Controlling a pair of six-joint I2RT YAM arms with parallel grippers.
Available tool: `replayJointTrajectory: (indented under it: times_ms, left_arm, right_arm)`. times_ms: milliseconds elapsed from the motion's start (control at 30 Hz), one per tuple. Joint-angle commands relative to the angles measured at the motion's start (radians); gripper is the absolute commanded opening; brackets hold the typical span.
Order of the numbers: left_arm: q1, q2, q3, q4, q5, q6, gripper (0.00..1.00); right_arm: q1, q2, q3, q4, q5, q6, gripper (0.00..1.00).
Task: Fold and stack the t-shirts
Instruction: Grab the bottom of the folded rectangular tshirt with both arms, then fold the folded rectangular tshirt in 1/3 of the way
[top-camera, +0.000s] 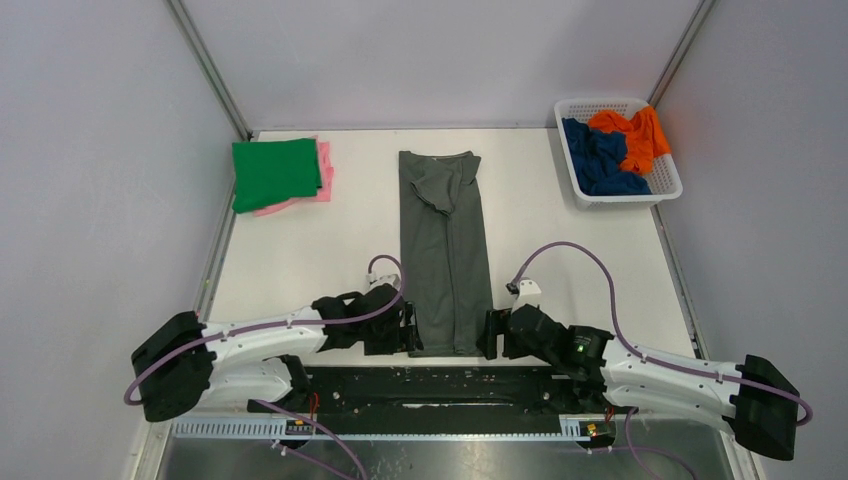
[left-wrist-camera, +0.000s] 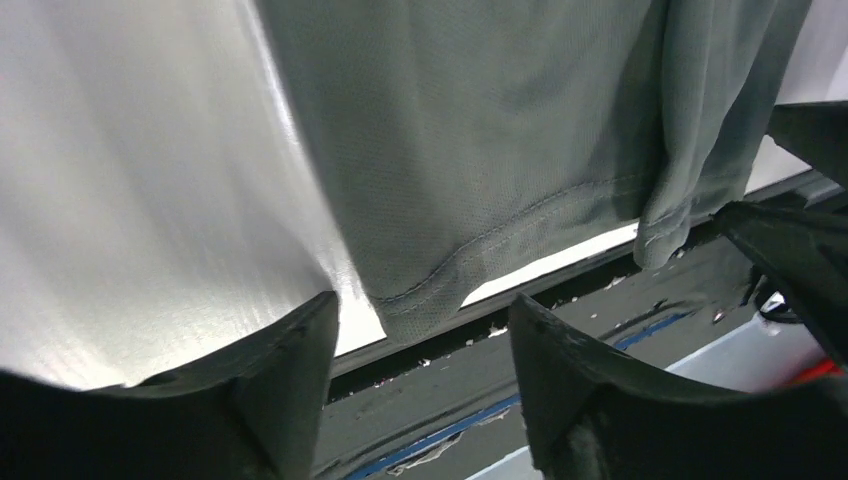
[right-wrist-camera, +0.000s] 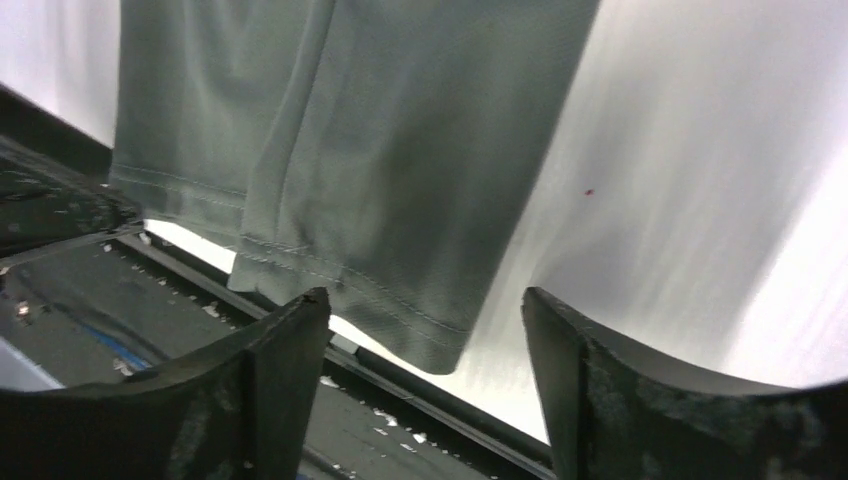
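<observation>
- Two sets of jaws stand apart and hold nothing. The left gripper (left-wrist-camera: 420, 385) has the near-left hem corner of the dark grey t-shirt (top-camera: 444, 250) just ahead of the gap between its fingers. The right gripper (right-wrist-camera: 425, 385) frames the near-right hem corner in the same way.
- No finger is seen touching cloth in either wrist view, so each gripper looks lined up for a pinch it has not yet made.
- Both grippers sit low at the table (top-camera: 300, 260) top's near edge, one on each side of the hem and pointing in at it. That is probably so one finger can slide under the cloth and one over it.
- Each arm lies nearly flat, reaching from its outer base in toward the middle, with the forearms converging on the hem.
- The dark grey t-shirt lies mid-table as a narrow lengthwise strip, sleeves turned in, collar at the far end. Its hem is at the near edge and the corners seem to lie just short of it.
- Taking both corners together should keep the hem straight when it is carried toward the collar.
- At far left the green t-shirt (top-camera: 275, 172) rests folded on the pink t-shirt (top-camera: 322, 175), presumably the stack the grey one will join.
- At far right the orange t-shirt (top-camera: 635, 135) and the navy t-shirt (top-camera: 597, 158) lie crumpled in the basket (top-camera: 665, 190), not yet folded.
</observation>
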Motion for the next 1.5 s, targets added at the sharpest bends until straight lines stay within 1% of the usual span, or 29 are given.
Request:
replayJointTrajectory:
  times_ms: [0, 67, 133, 200, 300, 367, 400, 500, 600, 700, 800, 933, 1000, 1100, 1167, 1233, 1333, 1467]
  left_arm:
    - [-0.02, 0.098, 0.046, 0.07, 0.022, 0.001, 0.56]
    - [-0.025, 0.119, 0.052, 0.065, 0.016, 0.009, 0.47]
    - [-0.026, 0.13, 0.05, 0.054, 0.016, 0.015, 0.34]
    - [-0.026, 0.127, 0.053, 0.03, 0.008, 0.015, 0.19]
    - [-0.029, 0.107, 0.043, -0.003, -0.003, 0.013, 0.04]
    - [-0.03, 0.087, 0.039, -0.04, -0.01, 0.009, 0.0]
    - [-0.033, 0.075, 0.035, -0.053, -0.01, 0.006, 0.0]
    - [-0.049, 0.023, 0.01, -0.058, -0.011, -0.011, 0.0]
    - [-0.077, -0.027, 0.0, -0.057, -0.011, -0.025, 0.0]
    - [-0.095, -0.057, 0.003, -0.046, -0.01, -0.026, 0.0]
    - [-0.095, -0.076, 0.01, -0.014, -0.01, -0.027, 0.0]
    - [-0.093, -0.089, 0.078, -0.021, -0.14, -0.014, 0.0]
    - [-0.072, -0.083, 0.119, -0.022, -0.176, 0.004, 0.0]
    - [-0.014, -0.057, 0.161, 0.008, -0.179, 0.052, 0.0]
    - [0.039, -0.027, 0.193, 0.012, -0.167, 0.089, 0.0]
    - [0.1, 0.014, 0.229, 0.009, -0.138, 0.126, 0.0]
    - [0.169, 0.063, 0.279, 0.013, -0.13, 0.164, 0.0]
    - [0.259, 0.098, 0.307, 0.08, -0.096, 0.18, 0.0]
  right_arm:
    - [0.006, 0.058, -0.003, 0.044, -0.097, 0.047, 0.73]
    - [0.005, 0.075, -0.008, 0.046, -0.113, 0.06, 0.66]
    - [0.005, 0.082, -0.009, 0.028, -0.116, 0.075, 0.59]
    - [0.005, 0.086, -0.009, 0.005, -0.111, 0.096, 0.5]
    - [0.006, 0.09, -0.006, -0.034, -0.119, 0.109, 0.36]
    - [0.005, 0.084, -0.001, -0.082, -0.127, 0.115, 0.24]
    - [0.006, 0.078, 0.002, -0.105, -0.134, 0.115, 0.17]
    - [0.005, 0.059, 0.005, -0.147, -0.19, 0.106, 0.01]
    - [0.006, 0.036, 0.012, -0.153, -0.263, 0.096, 0.0]
    - [0.006, -0.002, 0.033, -0.145, -0.284, 0.095, 0.0]
    - [0.007, -0.026, 0.088, -0.162, -0.243, 0.097, 0.0]
    - [0.006, -0.006, 0.161, -0.188, -0.145, 0.084, 0.0]
    - [0.005, 0.019, 0.191, -0.182, -0.092, 0.077, 0.0]
    - [0.005, 0.061, 0.267, -0.178, -0.004, 0.03, 0.0]
    - [0.0, 0.087, 0.316, -0.175, 0.105, -0.003, 0.0]
    - [-0.015, 0.116, 0.357, -0.157, 0.177, -0.04, 0.0]
    - [-0.07, 0.183, 0.412, -0.108, 0.184, -0.091, 0.0]
    - [-0.187, 0.281, 0.476, -0.04, 0.113, -0.143, 0.0]
